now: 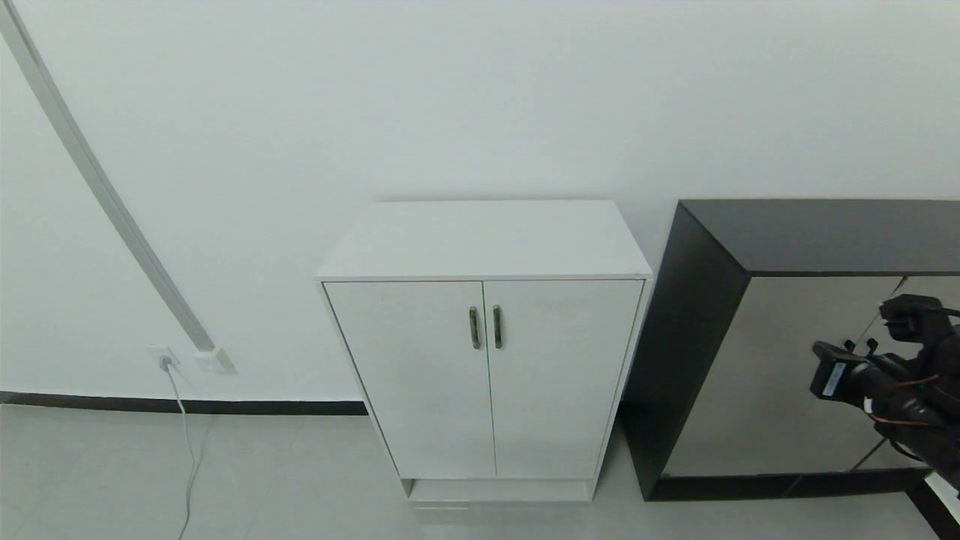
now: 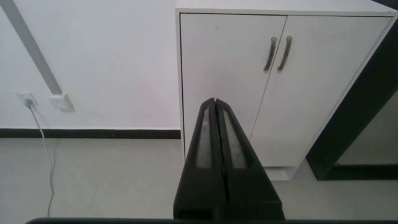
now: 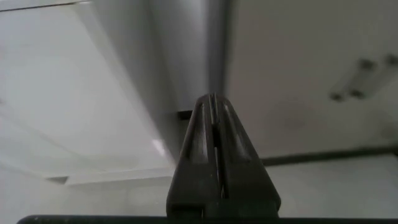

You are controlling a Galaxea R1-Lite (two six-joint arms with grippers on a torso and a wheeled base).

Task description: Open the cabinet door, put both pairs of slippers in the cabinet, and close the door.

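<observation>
The white cabinet (image 1: 484, 247) stands on the floor (image 1: 285, 480) against the far wall (image 1: 450, 97), about in the middle of the head view. Its two doors (image 1: 420, 375) are both shut and meet at a thin seam down the centre. Two upright handles (image 1: 474, 328) sit side by side on either side of that seam, in the upper half of the doors. A low recess runs under the doors at the cabinet's foot.

Just to the right of the white cabinet, almost touching it, stands a dark cabinet (image 1: 690, 337) with grey doors. The right arm (image 1: 892, 390) is at the right edge of the head view, in front of those grey doors.

The left claw (image 2: 214, 107) has its fingers pressed flat together with nothing between them. It points toward the left door of the white cabinet and is well apart from it. The right claw (image 3: 214, 102) is likewise narrow, fingers together and holding nothing; what lies past it is too blurred to tell.

On the wall to the left, a pale strip (image 1: 97, 187) slants down to a socket (image 1: 161, 356), and a cable (image 1: 187, 442) hangs from the socket to the floor.
</observation>
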